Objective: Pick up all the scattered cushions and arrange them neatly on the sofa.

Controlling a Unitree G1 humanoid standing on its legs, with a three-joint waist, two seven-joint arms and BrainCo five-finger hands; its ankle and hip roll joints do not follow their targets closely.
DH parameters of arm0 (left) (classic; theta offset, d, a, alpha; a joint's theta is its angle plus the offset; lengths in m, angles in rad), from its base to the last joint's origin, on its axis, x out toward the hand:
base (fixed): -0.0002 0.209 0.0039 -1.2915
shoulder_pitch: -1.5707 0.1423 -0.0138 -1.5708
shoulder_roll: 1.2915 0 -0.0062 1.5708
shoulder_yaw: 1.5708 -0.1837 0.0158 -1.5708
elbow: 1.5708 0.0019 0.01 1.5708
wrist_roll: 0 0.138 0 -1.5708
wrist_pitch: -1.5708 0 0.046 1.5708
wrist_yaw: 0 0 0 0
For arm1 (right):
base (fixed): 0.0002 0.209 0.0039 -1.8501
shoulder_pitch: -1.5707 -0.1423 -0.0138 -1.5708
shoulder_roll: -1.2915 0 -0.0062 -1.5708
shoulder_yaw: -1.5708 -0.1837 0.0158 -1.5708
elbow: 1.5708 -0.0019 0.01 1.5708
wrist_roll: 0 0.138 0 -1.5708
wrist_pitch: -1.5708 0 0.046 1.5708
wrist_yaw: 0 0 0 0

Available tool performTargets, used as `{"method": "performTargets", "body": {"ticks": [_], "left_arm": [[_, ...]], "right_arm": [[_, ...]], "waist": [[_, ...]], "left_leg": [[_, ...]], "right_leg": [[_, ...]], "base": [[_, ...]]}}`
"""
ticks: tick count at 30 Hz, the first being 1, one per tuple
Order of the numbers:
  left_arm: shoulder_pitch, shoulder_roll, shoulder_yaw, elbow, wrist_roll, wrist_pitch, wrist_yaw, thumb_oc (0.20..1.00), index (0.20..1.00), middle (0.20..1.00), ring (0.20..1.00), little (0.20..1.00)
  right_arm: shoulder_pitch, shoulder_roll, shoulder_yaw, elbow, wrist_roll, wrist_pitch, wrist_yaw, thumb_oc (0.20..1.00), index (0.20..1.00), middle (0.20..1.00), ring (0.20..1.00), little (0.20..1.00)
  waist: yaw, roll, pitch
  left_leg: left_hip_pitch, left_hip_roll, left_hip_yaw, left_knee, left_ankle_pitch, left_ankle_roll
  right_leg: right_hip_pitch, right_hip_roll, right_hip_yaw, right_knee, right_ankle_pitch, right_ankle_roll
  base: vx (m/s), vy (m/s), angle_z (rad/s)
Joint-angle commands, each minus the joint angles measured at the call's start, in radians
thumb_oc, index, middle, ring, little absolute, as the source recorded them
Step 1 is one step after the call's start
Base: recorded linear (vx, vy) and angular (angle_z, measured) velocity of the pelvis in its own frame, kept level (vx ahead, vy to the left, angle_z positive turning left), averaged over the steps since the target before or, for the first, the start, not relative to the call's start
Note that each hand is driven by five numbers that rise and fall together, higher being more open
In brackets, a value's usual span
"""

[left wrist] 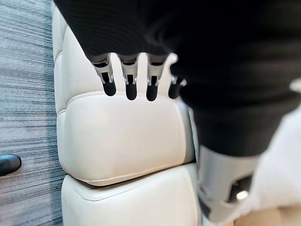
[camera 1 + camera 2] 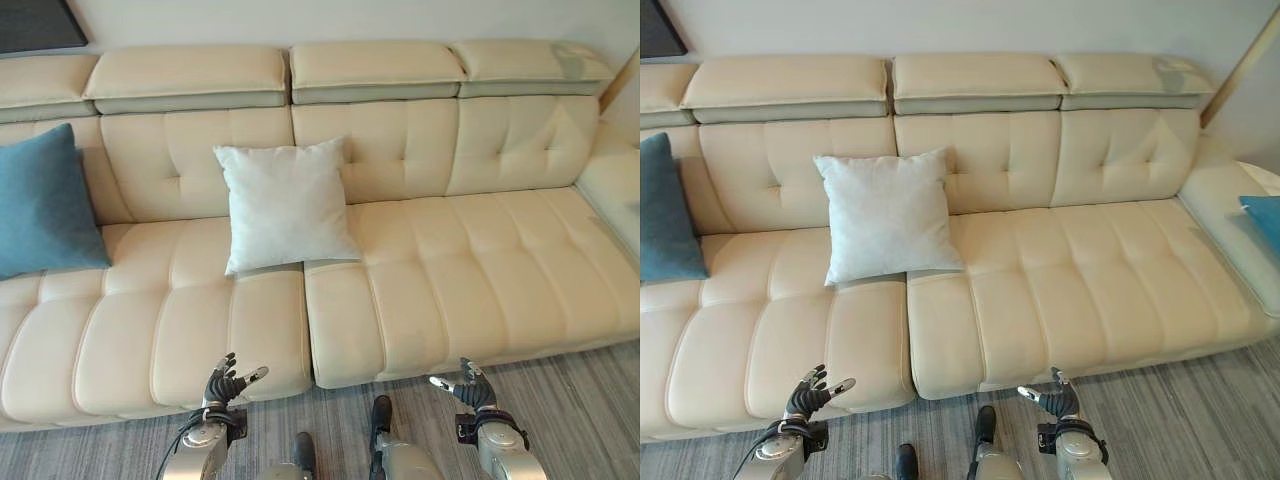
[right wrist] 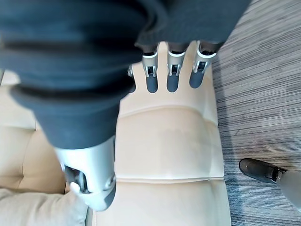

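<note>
A white cushion (image 2: 286,203) stood upright against the backrest of the cream sofa (image 2: 470,260), near the seat's middle seam, square with no clear long axis. A blue cushion (image 2: 42,203) leaned at the sofa's left end. Both lay well apart from the left hand (image 2: 226,384) and right hand (image 2: 466,386), which hung empty with fingers loosely spread before the seat front.
</note>
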Motion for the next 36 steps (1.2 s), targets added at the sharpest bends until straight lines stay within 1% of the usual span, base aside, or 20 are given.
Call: {"method": "performTargets", "body": {"ticks": [1,2,6,7,11,15,17,18,19,20,21,22,23,24,25,28,32,33,35,36], "left_arm": [[0.005,0.022,-0.004,-0.033,0.025,-0.025,-0.001,1.0,1.0,1.0,1.0,1.0],[0.012,0.021,-0.009,-0.035,0.024,-0.022,-0.001,1.0,1.0,1.0,1.0,1.0],[0.029,0.011,0.001,-0.043,0.02,-0.025,-0.006,1.0,1.0,1.0,1.0,1.0],[0.036,0.007,-0.004,-0.049,0.017,-0.025,-0.011,1.0,1.0,1.0,1.0,1.0],[0.045,0.002,-0.025,-0.054,0.021,-0.015,-0.024,1.0,1.0,1.0,1.0,1.0],[0.039,0.008,-0.059,-0.048,0.039,-0.006,-0.04,1.0,1.0,1.0,1.0,1.0],[0.032,0.01,-0.07,-0.043,0.051,-0.004,-0.043,1.0,1.0,1.0,1.0,1.0],[0.026,0.014,-0.071,-0.046,0.058,-0.006,-0.039,1.0,1.0,1.0,1.0,1.0],[0.025,0.013,-0.071,-0.045,0.058,-0.006,-0.039,1.0,1.0,1.0,1.0,1.0],[0.008,0.018,-0.069,-0.042,0.07,-0.007,-0.031,1.0,1.0,1.0,1.0,1.0],[-0.002,0.021,-0.065,-0.04,0.072,-0.009,-0.028,1.0,1.0,1.0,1.0,1.0],[-0.005,0.021,-0.058,-0.042,0.071,-0.011,-0.024,1.0,1.0,1.0,1.0,1.0],[-0.005,0.021,-0.058,-0.042,0.071,-0.012,-0.024,1.0,1.0,1.0,1.0,1.0],[-0.007,0.024,-0.049,-0.045,0.072,-0.011,-0.023,1.0,1.0,1.0,1.0,1.0],[-0.008,0.023,-0.031,-0.059,0.077,-0.008,-0.031,1.0,1.0,1.0,1.0,1.0],[-0.009,0.018,-0.029,-0.06,0.086,-0.004,-0.035,1.0,1.0,1.0,1.0,1.0],[-0.031,0.007,-0.051,-0.056,0.088,-0.006,-0.034,1.0,1.0,1.0,1.0,1.0],[-0.038,-0.001,-0.056,-0.057,0.071,-0.011,-0.03,1.0,1.0,1.0,1.0,1.0],[-0.043,-0.002,-0.058,-0.057,0.064,-0.012,-0.032,1.0,1.0,1.0,1.0,1.0],[-0.046,-0.006,-0.063,-0.057,0.056,-0.011,-0.032,1.0,1.0,1.0,1.0,1.0]], "right_arm": [[-0.029,-0.018,-0.003,-0.042,-0.012,-0.031,-0.013,1.0,1.0,1.0,1.0,1.0],[-0.019,-0.019,-0.002,-0.043,-0.016,-0.033,-0.016,1.0,1.0,1.0,1.0,1.0],[-0.014,-0.027,0.009,-0.041,-0.018,-0.029,-0.012,1.0,1.0,1.0,1.0,1.0],[-0.007,-0.028,0.009,-0.05,-0.017,-0.028,-0.01,1.0,1.0,1.0,1.0,1.0],[0.015,-0.028,0.001,-0.05,-0.01,-0.018,-0.015,1.0,1.0,1.0,1.0,1.0],[0.042,-0.023,-0.005,-0.06,-0.002,-0.019,-0.014,1.0,1.0,1.0,1.0,1.0],[0.05,-0.02,-0.011,-0.064,0.0,-0.02,-0.017,1.0,1.0,1.0,1.0,1.0],[0.05,-0.017,-0.017,-0.075,0.0,-0.02,-0.017,1.0,1.0,1.0,1.0,1.0],[0.05,-0.017,-0.017,-0.076,0.0,-0.02,-0.017,1.0,1.0,1.0,1.0,1.0],[0.041,-0.016,-0.024,-0.085,0.0,-0.022,-0.021,1.0,1.0,1.0,1.0,1.0],[0.035,-0.018,-0.024,-0.084,-0.004,-0.021,-0.02,1.0,1.0,1.0,1.0,1.0],[0.031,-0.02,-0.028,-0.08,-0.008,-0.023,-0.026,1.0,1.0,1.0,1.0,1.0],[0.03,-0.02,-0.028,-0.081,-0.008,-0.023,-0.026,1.0,1.0,1.0,1.0,1.0],[0.027,-0.025,-0.034,-0.077,-0.013,-0.022,-0.026,1.0,1.0,1.0,1.0,1.0],[0.024,-0.033,-0.05,-0.079,-0.015,-0.02,-0.023,1.0,1.0,1.0,1.0,1.0],[0.025,-0.035,-0.061,-0.075,-0.015,-0.016,-0.024,1.0,1.0,1.0,1.0,1.0],[0.043,-0.038,-0.076,-0.071,0.007,-0.024,-0.034,1.0,1.0,1.0,1.0,1.0],[0.051,-0.042,-0.085,-0.077,0.024,-0.032,-0.032,1.0,1.0,1.0,1.0,1.0],[0.05,-0.048,-0.085,-0.074,0.028,-0.031,-0.034,1.0,1.0,1.0,1.0,1.0],[0.048,-0.052,-0.083,-0.072,0.03,-0.031,-0.036,1.0,1.0,1.0,1.0,1.0]], "waist": [[0.003,0.029,-0.018],[0.007,0.026,-0.033],[0.009,0.0,-0.073],[0.008,-0.001,-0.079],[-0.004,0.002,-0.084],[-0.035,0.009,-0.079],[-0.052,0.014,-0.072],[-0.074,0.026,-0.055],[-0.071,0.026,-0.055],[-0.089,0.037,-0.039],[-0.088,0.041,-0.037],[-0.081,0.046,-0.036],[-0.08,0.046,-0.035],[-0.071,0.049,-0.036],[-0.061,0.047,-0.042],[-0.064,0.046,-0.048],[-0.088,0.05,-0.055],[-0.105,0.055,-0.054],[-0.107,0.054,-0.053],[-0.11,0.051,-0.053]], "left_leg": [[0.007,-0.032,0.0,-0.001,-0.112,-0.03],[0.004,-0.032,0.004,-0.001,-0.114,-0.032],[-0.003,-0.028,0.032,-0.001,-0.096,-0.053],[0.001,-0.028,0.037,-0.001,-0.097,-0.055],[0.02,-0.024,0.042,-0.001,-0.1,-0.06],[0.035,-0.023,0.053,-0.001,-0.11,-0.06],[0.04,-0.019,0.081,-0.001,-0.115,-0.057],[0.053,-0.011,0.119,-0.001,-0.133,-0.051],[0.053,-0.011,0.121,-0.001,-0.134,-0.051],[0.061,0.005,0.192,-0.001,-0.143,-0.046],[0.063,0.01,0.219,-0.001,-0.145,-0.048],[0.069,0.019,0.261,-0.001,-0.146,-0.054],[0.07,0.019,0.262,-0.001,-0.146,-0.054],[0.075,0.028,0.296,-0.001,-0.144,-0.061],[0.096,0.043,0.391,-0.001,-0.134,-0.077],[0.11,0.044,0.424,-0.001,-0.131,-0.082],[0.136,0.061,0.436,-0.001,-0.106,-0.113],[0.14,0.091,0.45,0.058,-0.112,-0.134],[0.133,0.108,0.455,0.091,-0.115,-0.14],[0.123,0.135,0.458,0.152,-0.107,-0.157]], "right_leg": [[0.058,0.025,0.009,0.105,-0.143,-0.029],[0.105,0.027,0.008,0.081,-0.154,-0.025],[0.17,0.067,0.041,-0.142,-0.103,-0.015],[0.184,0.072,0.047,-0.166,-0.099,-0.014],[0.2,0.074,0.051,-0.166,-0.106,-0.018],[0.206,0.071,0.06,-0.165,-0.105,-0.02],[0.188,0.068,0.071,-0.146,-0.101,-0.016],[0.154,0.061,0.089,-0.096,-0.113,-0.001],[0.152,0.061,0.092,-0.093,-0.114,-0.001],[0.102,0.042,0.066,-0.024,-0.117,0.007],[0.091,0.03,0.043,-0.011,-0.115,0.009],[0.089,0.002,-0.041,-0.004,-0.106,0.014],[0.089,0.002,-0.041,-0.004,-0.106,0.014],[0.09,-0.026,-0.139,0.007,-0.1,0.012],[0.1,-0.062,-0.348,-0.002,-0.078,0.016],[0.111,-0.058,-0.376,-0.038,-0.065,0.018],[0.139,-0.018,-0.309,-0.091,-0.094,0.004],[0.151,-0.004,-0.282,-0.081,-0.126,-0.015],[0.159,0.002,-0.274,-0.085,-0.139,-0.026],[0.173,0.014,-0.267,-0.092,-0.153,-0.04]], "base": [[0.0,-0.03,-0.27],[0.01,-0.057,-0.26],[0.02,-0.12,-0.29],[0.04,-0.14,-0.25],[0.02,-0.049,-0.06],[0.0,-0.001,-0.03],[-0.04,0.047,-0.25],[-0.04,0.071,-0.48],[-0.07,0.063,-0.84],[-0.07,0.002,-1.09],[-0.08,-0.028,-1.45],[-0.02,-0.028,-1.43],[-0.02,-0.069,-1.4],[0.02,-0.226,-1.96],[0.04,-0.269,-1.68],[0.06,-0.187,-1.47],[0.17,-0.323,-0.47],[0.2,-0.346,-0.28],[0.14,-0.271,-0.25],[0.22,-0.384,-0.42]]}}
